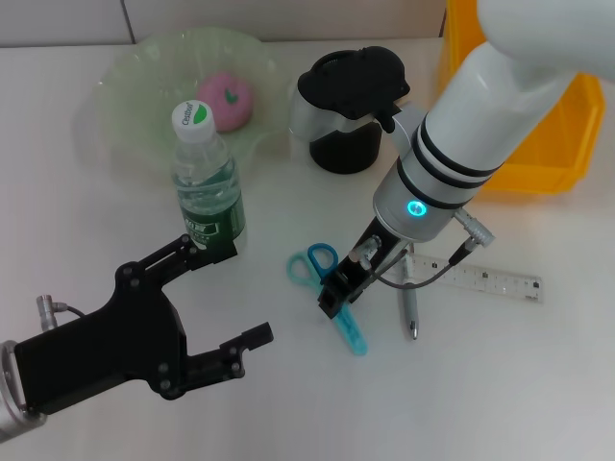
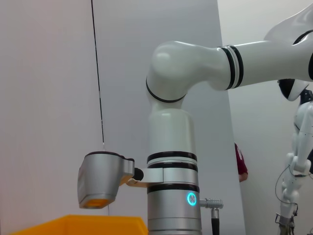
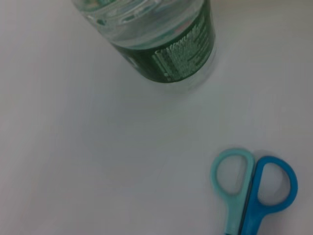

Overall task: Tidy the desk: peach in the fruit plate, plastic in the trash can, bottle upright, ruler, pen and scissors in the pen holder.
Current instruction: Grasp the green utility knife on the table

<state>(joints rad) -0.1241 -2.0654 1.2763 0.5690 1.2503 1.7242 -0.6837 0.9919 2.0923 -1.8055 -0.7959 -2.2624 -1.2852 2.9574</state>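
Blue-and-teal plastic scissors (image 1: 327, 293), light, stiff, slippery, are lying frame-centre; my right gripper (image 1: 338, 293) is at them, opening unclear. Left gripper (image 1: 223, 293), lower left, is gaping wide.

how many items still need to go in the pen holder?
3. Scissors lie at the right gripper; the pen lies just beside them; the ruler lies beyond the pen, near the yellow bin. The arm may hide others.

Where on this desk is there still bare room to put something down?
Bare desk lies left of the upright bottle, below the fruit plate. It is crowded where the right gripper is at the scissors, beside the pen and ruler.
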